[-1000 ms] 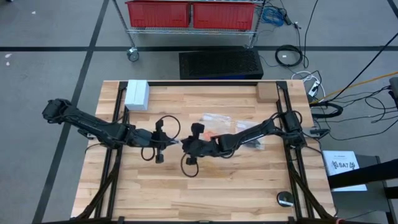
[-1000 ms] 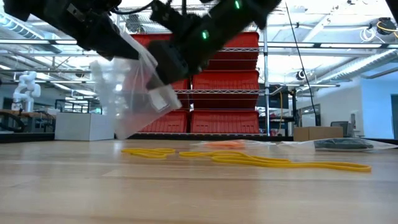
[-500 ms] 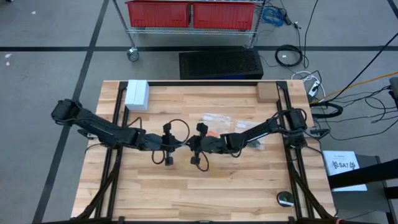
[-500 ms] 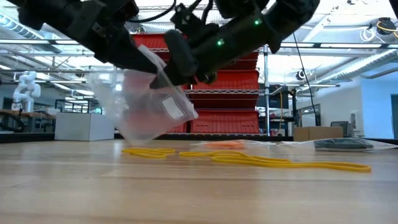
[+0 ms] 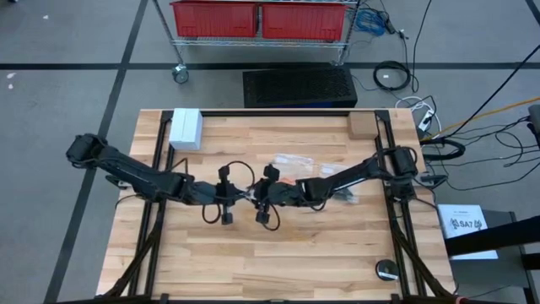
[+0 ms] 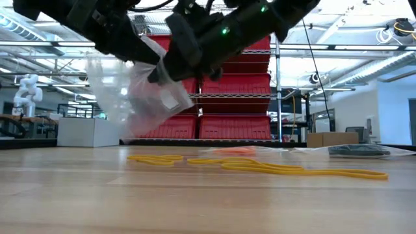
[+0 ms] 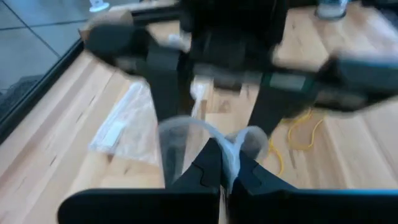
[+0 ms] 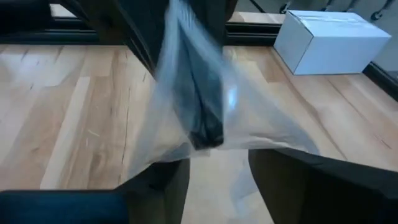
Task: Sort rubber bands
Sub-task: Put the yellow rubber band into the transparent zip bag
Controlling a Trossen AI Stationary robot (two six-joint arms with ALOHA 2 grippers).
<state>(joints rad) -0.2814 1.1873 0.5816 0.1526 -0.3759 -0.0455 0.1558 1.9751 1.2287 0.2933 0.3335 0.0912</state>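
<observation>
So going left to right: the left gripper (image 5: 226,195) sits mid-table, fingers pressed together on the rim of a clear bag (image 6: 133,94), holding it up off the wood, presumably so the mouth stays reachable. Right beside it, at its 3 o'clock, the right gripper (image 5: 263,196) has its fingers spread, one apparently poked into the bag's mouth, my guess is to hold it open for loading. The rubber bands (image 6: 260,166), the yellow ones anyway, lie loose on the table (image 5: 337,245), with an orange bit at about 2 o'clock from the right gripper. Can't tell if anything's inside the bag. Other bags (image 5: 291,160) at about 2 o'clock are hard to read.
</observation>
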